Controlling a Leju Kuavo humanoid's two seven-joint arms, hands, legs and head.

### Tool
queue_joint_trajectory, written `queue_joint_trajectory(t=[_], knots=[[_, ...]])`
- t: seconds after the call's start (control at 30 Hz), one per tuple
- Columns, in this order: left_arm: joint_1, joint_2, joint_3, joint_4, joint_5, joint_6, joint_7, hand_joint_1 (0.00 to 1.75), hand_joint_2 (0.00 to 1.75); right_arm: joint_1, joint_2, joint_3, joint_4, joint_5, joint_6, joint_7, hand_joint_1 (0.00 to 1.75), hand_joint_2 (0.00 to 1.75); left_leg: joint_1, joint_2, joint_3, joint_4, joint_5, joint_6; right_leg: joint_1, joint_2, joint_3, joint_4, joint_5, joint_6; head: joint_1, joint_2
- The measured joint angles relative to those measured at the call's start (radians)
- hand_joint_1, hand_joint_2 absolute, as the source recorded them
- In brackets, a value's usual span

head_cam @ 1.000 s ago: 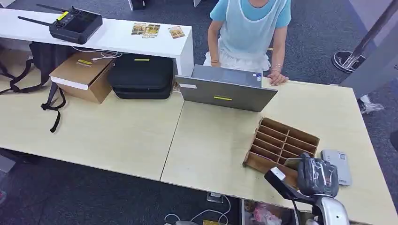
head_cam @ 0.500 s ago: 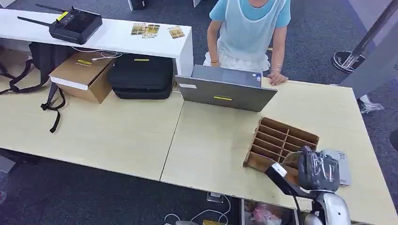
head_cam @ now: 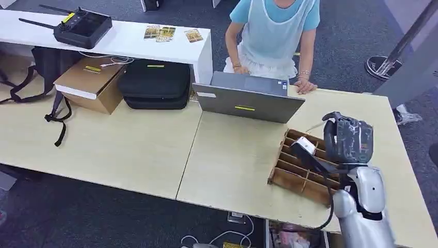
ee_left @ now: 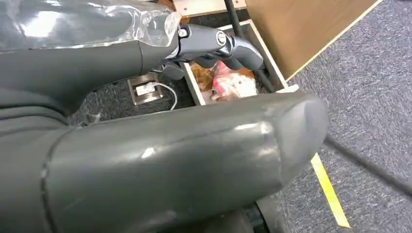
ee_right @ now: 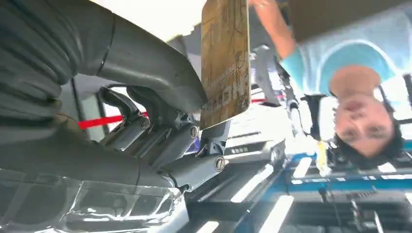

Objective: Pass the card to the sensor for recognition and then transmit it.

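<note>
The right hand [head_cam: 347, 138] is raised above the slotted wooden tray [head_cam: 297, 173] at about four o'clock on the table [head_cam: 232, 160], pinching a card [ee_right: 225, 58] between thumb and fingers. The left hand [ee_left: 145, 160] hangs low, holding nothing that I can see. The card is picked up; only handing it over seems left.

Two light wood tables and a white counter, each with its load

The near light wood table [head_cam: 243, 170] carries a grey laptop [head_cam: 248, 101] at its far edge and a brown slotted wooden rack [head_cam: 302, 165] toward its right side (a person's hand [head_cam: 304, 87] rests by the laptop). The adjoining table [head_cam: 103, 150] holds a cardboard box [head_cam: 90, 85] beside a black case [head_cam: 155, 85]. The white counter [head_cam: 129, 39] behind bears a black remote controller [head_cam: 77, 26] and several picture cards [head_cam: 168, 34].
</note>
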Motion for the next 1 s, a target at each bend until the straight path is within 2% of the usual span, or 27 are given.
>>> queue_joint_trajectory(t=[0.37,0.6,0.77,1.0], knots=[[0.000,0.007,0.000,-0.020,0.000,0.003,0.009,0.00,0.00,-0.284,0.020,0.078,0.159,-0.043,0.064,0.010,1.75,1.75,0.000,0.000,0.000,0.000,0.001,0.000,0.000,0.000,0.000,0.000,0.000,0.000,0.000,0.000],[0.001,0.014,0.000,-0.033,-0.001,0.003,0.015,0.00,0.00,-0.450,0.076,0.115,0.319,-0.024,0.100,0.046,1.75,1.75,0.000,0.000,0.000,0.000,0.001,0.000,0.000,0.000,0.000,0.001,0.000,0.000,0.000,0.000],[0.002,0.022,-0.002,-0.047,0.008,0.014,0.020,0.00,0.00,-0.551,0.121,0.141,0.470,0.015,0.094,0.067,1.75,1.75,0.000,0.000,0.000,0.000,0.001,-0.001,0.000,0.000,-0.001,0.001,0.000,0.000,0.000,0.000],[0.009,0.043,-0.008,-0.077,0.045,0.015,0.032,0.00,0.00,-0.647,0.173,0.151,0.625,0.004,0.095,0.093,1.75,1.75,0.000,-0.001,0.000,0.000,0.001,-0.001,0.000,0.000,-0.001,0.001,0.000,0.000,0.000,0.000]])
